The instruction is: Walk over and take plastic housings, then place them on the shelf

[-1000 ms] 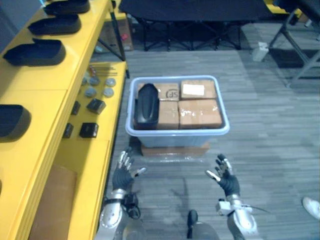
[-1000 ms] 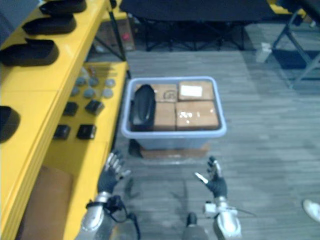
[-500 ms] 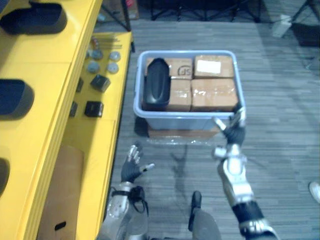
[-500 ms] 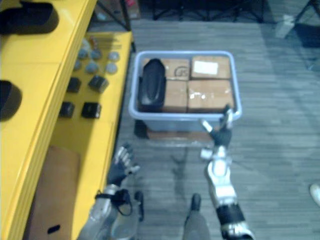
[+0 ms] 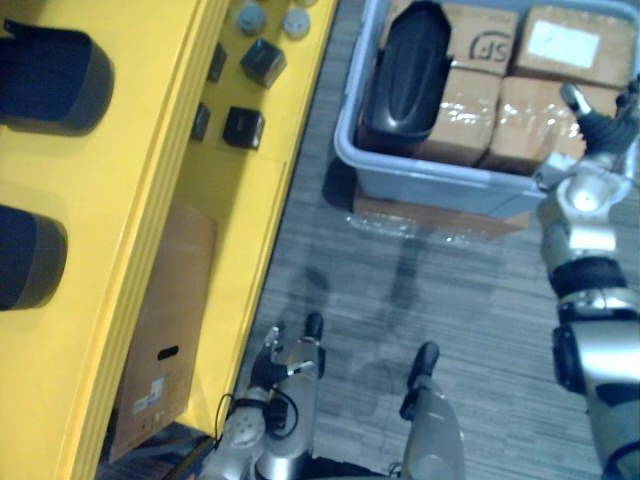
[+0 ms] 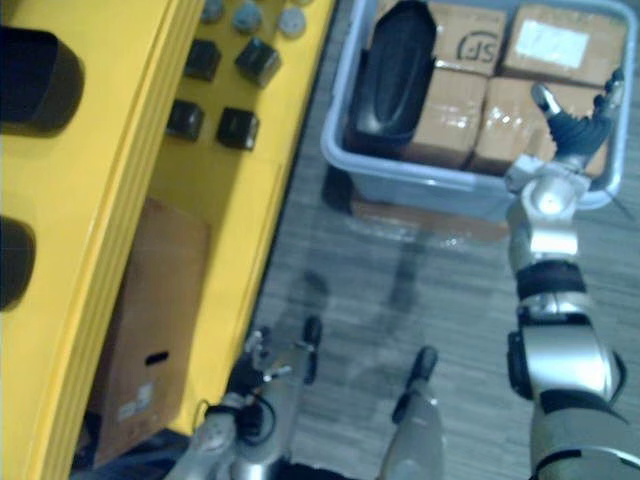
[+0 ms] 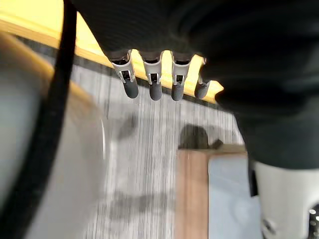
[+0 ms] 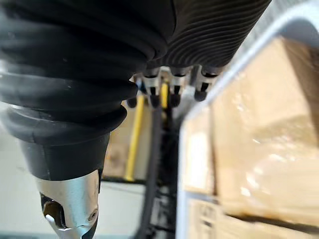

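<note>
**Housing in the bin, both robot hands empty**

The black plastic housing [image 5: 405, 75] lies in the left end of a pale grey-blue bin [image 5: 440, 185], long side running front to back. It rests against taped cardboard boxes [image 5: 470, 100] that take up the other places in the bin. The bin stands on a flat brown slab [image 5: 430, 215] on the grey plank floor [image 5: 440, 290].

The right robot hand [image 6: 572, 128] is raised over the bin's near right corner, above the boxes and well apart from the housing. Its fingers are spread and nearly straight, thumb out to the side, with nothing in its hold. In the right wrist view the bin's rim passes close beside the fingertips [image 8: 172, 99]; whether they touch it cannot be told.

The left robot hand [image 5: 272, 362] hangs low beside the shelf's foot. In the left wrist view its fingers [image 7: 154, 84] point out in a loose row over the floor, holding nothing.

To the robot's left runs the yellow shelf [image 5: 120, 200]. Two more dark housings [image 5: 50, 75] [image 5: 25, 258] sit on its upper level. The lower level carries small black blocks [image 5: 243, 127] and grey round pieces [image 5: 250, 15]. A brown cardboard box [image 5: 165, 320] stands on that level too.
</note>
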Robot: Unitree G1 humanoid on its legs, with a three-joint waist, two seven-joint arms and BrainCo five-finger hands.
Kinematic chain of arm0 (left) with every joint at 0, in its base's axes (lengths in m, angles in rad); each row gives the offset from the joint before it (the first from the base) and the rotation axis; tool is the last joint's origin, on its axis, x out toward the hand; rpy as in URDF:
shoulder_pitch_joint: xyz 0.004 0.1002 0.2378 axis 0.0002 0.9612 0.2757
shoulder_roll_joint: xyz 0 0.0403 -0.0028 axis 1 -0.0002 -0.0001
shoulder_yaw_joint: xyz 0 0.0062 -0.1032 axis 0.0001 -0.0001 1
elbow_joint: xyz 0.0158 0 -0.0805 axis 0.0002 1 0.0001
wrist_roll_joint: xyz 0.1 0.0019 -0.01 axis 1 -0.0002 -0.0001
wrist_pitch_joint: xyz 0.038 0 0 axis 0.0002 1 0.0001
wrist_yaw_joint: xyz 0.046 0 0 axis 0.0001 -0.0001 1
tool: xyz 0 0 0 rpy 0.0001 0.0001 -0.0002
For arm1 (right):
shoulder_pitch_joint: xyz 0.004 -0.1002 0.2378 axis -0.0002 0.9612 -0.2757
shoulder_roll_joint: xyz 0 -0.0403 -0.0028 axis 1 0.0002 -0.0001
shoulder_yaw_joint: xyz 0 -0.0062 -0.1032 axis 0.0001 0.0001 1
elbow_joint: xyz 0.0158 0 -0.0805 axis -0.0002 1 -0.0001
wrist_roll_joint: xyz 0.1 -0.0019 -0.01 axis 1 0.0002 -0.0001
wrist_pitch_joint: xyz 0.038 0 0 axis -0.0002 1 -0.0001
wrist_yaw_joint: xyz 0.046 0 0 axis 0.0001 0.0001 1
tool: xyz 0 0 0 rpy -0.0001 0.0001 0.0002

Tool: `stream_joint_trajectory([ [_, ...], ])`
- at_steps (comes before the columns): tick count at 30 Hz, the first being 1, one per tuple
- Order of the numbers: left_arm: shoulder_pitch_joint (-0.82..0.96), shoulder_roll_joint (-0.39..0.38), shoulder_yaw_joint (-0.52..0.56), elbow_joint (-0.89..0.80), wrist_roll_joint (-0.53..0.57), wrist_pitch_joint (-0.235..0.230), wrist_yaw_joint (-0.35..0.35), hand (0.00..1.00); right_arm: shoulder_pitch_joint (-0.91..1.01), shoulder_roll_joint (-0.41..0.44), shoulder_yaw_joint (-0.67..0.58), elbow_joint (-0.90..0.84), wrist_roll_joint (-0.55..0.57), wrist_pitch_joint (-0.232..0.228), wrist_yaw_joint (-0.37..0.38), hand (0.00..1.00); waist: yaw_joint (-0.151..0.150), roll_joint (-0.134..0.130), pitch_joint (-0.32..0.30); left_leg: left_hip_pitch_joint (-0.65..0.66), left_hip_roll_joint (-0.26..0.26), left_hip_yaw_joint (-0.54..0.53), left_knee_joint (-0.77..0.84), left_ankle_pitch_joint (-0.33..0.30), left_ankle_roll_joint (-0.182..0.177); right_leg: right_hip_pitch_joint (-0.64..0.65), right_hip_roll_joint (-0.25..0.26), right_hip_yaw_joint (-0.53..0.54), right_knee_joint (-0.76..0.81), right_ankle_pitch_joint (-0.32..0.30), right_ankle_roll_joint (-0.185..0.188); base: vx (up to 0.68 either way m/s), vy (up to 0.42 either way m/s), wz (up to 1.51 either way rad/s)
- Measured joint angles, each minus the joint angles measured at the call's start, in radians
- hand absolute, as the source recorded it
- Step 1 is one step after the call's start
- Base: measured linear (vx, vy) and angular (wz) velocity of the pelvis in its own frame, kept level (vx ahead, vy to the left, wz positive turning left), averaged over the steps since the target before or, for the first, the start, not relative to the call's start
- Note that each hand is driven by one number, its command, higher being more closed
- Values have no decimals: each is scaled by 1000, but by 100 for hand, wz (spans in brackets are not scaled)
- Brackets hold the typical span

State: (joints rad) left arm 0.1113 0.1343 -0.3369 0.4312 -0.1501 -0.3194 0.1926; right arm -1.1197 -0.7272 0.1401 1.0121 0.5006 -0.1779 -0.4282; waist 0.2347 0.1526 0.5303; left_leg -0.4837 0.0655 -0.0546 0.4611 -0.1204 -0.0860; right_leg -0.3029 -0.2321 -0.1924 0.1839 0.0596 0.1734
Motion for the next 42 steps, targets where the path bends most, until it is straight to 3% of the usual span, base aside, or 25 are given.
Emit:
stream_joint_trajectory([
  [6,-1,-14,-2,34,-20,-51,2,0,-106,-51,78,35,-5,79,34,0,25,17,-4,-24,-11,-14,-18,15,-1,-29,-11,-20,13,-3,-1,4,-5,6],
  [11,-6,-15,-31,54,-48,-71,2,0,-149,-72,110,41,-6,113,36,0,38,38,-18,-25,-26,-34,-24,20,0,-28,-31,-51,34,-21,2,-6,6,16],
  [14,-14,-23,-37,63,-49,-71,2,0,-158,-80,130,42,-19,125,41,0,58,49,-26,-26,-29,-42,-31,24,-2,-28,-32,-58,37,-25,0,7,-10,11],
  [21,-20,-26,-42,63,-50,-77,-1,0,-167,-89,157,60,-45,217,78,0,82,50,-27,-35,-34,-69,-33,28,-5,-35,-40,-84,81,-60,-2,16,-19,12],
  [25,-34,-24,-66,85,-74,-80,-1,0,-182,-90,192,67,-93,277,79,0,90,64,-37,-43,-42,-71,-30,28,-5,-47,-50,-84,101,-70,1,5,1,5],
  [30,-46,-30,-84,111,-87,-89,0,0,-186,-96,219,75,-103,355,76,0,110,84,-50,-60,-41,-75,-22,27,-6,-62,-50,-88,110,-75,-2,-4,0,1],
  [34,-64,-32,-110,136,-111,-94,1,0,-191,-105,240,100,-125,385,72,0,127,103,-64,-92,-42,-83,-8,27,-6,-88,-50,-93,120,-75,-2,-7,3,2],
  [42,-81,-39,-120,145,-128,-96,2,0,-195,-130,253,117,-131,442,-11,0,161,110,-69,-114,-43,-99,2,26,-6,-98,-49,-108,124,-78,-4,-3,-1,5],
])
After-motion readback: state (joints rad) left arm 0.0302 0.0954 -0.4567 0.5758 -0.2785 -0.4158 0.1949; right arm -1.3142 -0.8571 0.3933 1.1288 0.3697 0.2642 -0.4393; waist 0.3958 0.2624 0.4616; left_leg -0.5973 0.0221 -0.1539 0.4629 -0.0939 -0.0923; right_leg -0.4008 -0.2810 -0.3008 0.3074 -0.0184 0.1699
